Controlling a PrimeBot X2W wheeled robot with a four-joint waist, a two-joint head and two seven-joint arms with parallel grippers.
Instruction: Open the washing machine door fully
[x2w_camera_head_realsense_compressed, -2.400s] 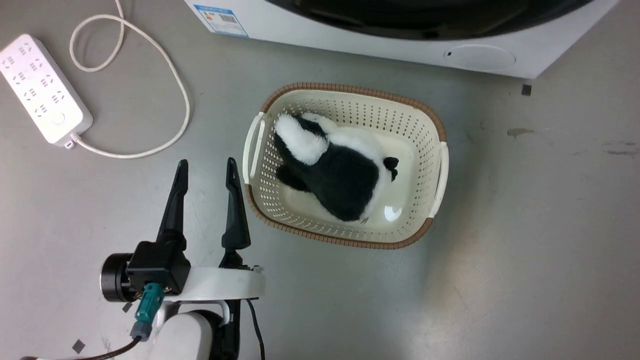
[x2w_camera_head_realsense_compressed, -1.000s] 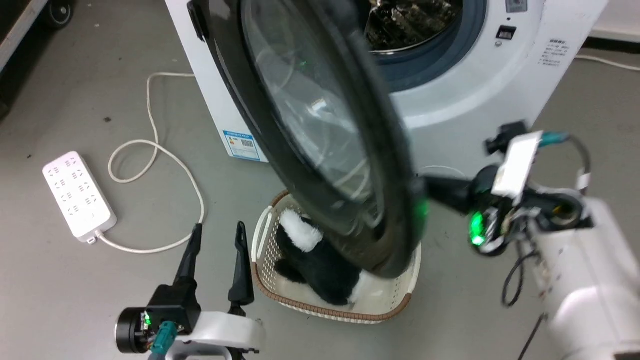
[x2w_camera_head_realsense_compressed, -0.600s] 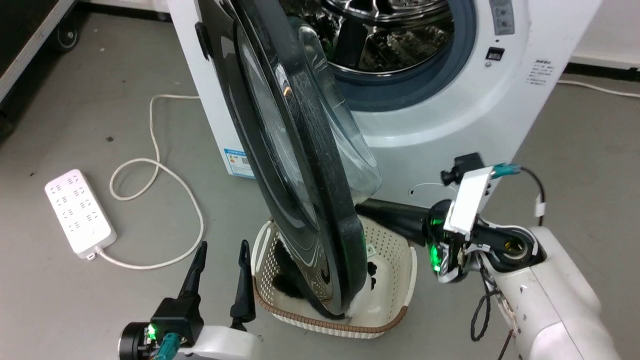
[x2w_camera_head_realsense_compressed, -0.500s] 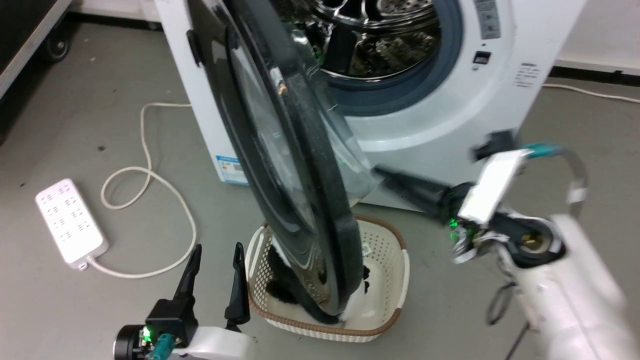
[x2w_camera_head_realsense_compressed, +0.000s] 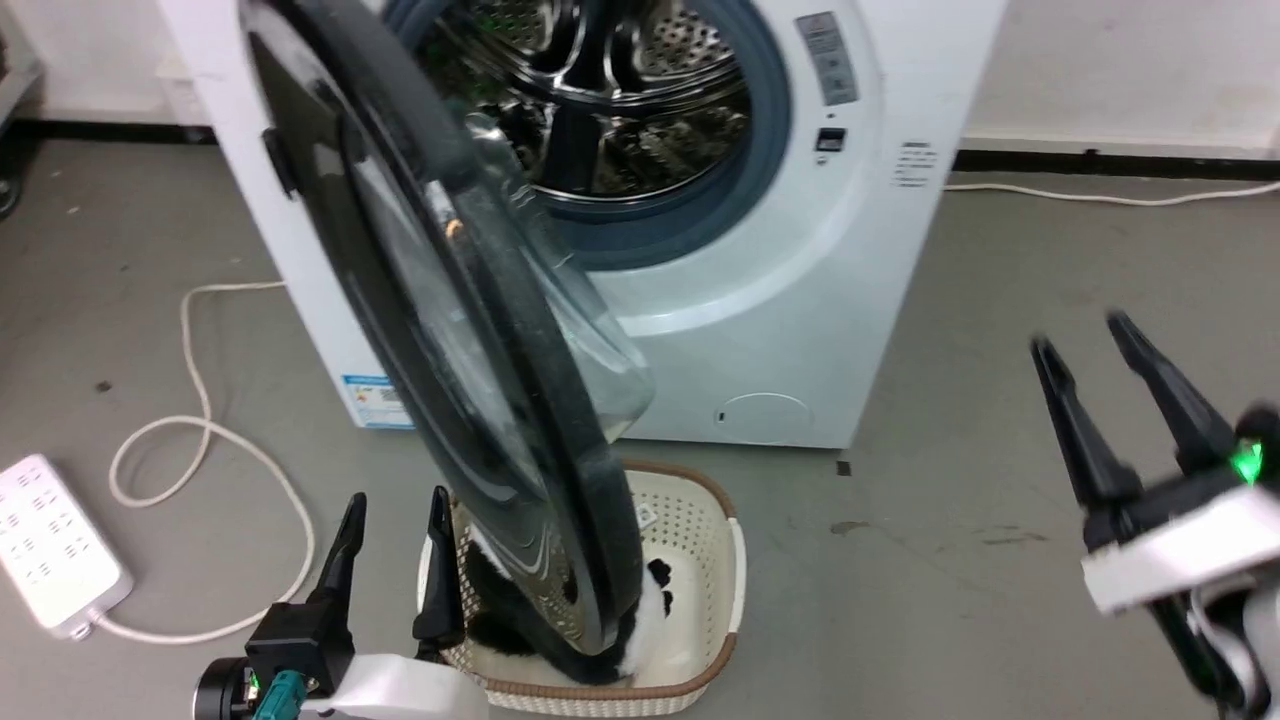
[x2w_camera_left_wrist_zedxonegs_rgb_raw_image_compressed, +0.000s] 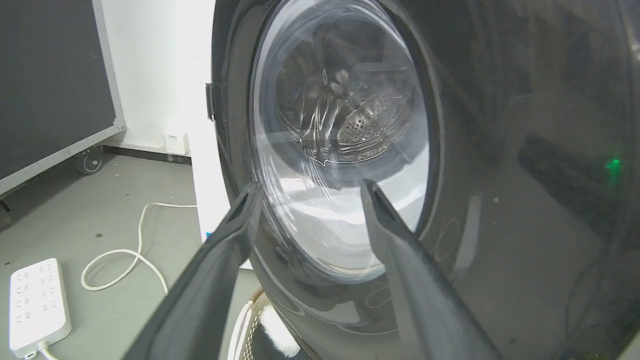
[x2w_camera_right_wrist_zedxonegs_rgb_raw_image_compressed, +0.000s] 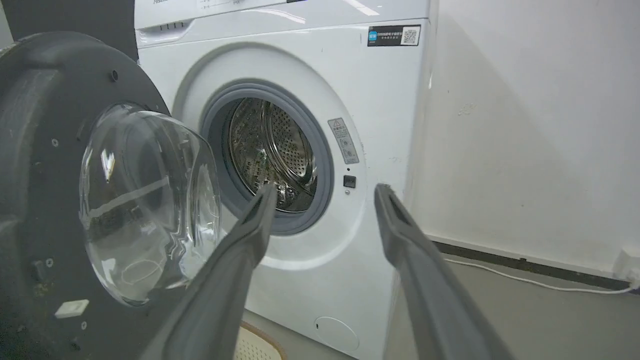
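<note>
In the head view, the washing machine door stands swung out from the white washing machine. It is hinged on the machine's left edge and turned nearly edge-on to me. Its glass bowl bulges toward the open drum. Its lower rim hangs over the basket, in front of the black-and-white plush toy lying inside.

My left gripper sits low on the left, fingers spread and empty, just beside the basket's wall and the door's glossy outer face. My right gripper is over bare floor on the right, well apart from the door, fingers parted with nothing between them. A power strip and its cord lie on the floor to the left.

In my left wrist view, my fingers are held wide with nothing in them and the door's outer face is close ahead. Its black rim lies to the right and the clear window sits between my fingertips, with the drum's steel dimly visible through it. Low down, a bit of basket rim and white fur shows.

In my right wrist view, my fingers are likewise wide apart and empty. The door's inner side is at the left, its bowl bulging out, and past it is the drum mouth ringed by a grey seal. A white wall stands to the right of the machine, with a cable along its foot.
</note>
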